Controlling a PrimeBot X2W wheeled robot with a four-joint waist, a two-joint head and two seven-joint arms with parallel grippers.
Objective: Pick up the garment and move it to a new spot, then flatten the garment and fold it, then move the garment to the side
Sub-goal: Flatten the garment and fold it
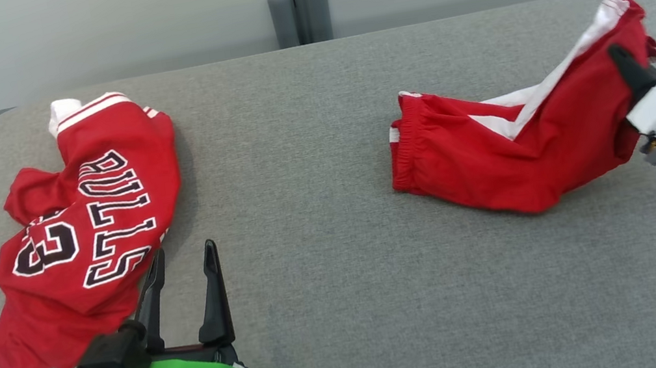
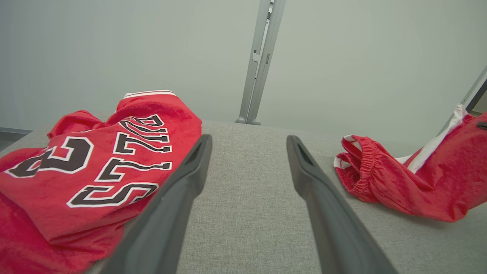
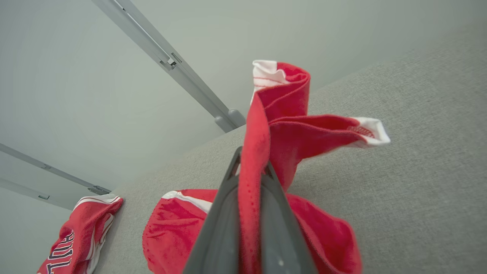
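Head: our left gripper stands spread wide above the grey table, just beside the jersey; our right gripper holds one end of the red shorts raised at the table's right, waistband resting on it | Left wrist: our fingers apart, nothing between | Right wrist: our fingers pinched together on a shorts fold.

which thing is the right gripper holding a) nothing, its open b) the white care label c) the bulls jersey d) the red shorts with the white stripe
d: the right gripper is shut on a raised end of the red shorts, with cloth pinched in it; the jersey lies apart beside the open left gripper.
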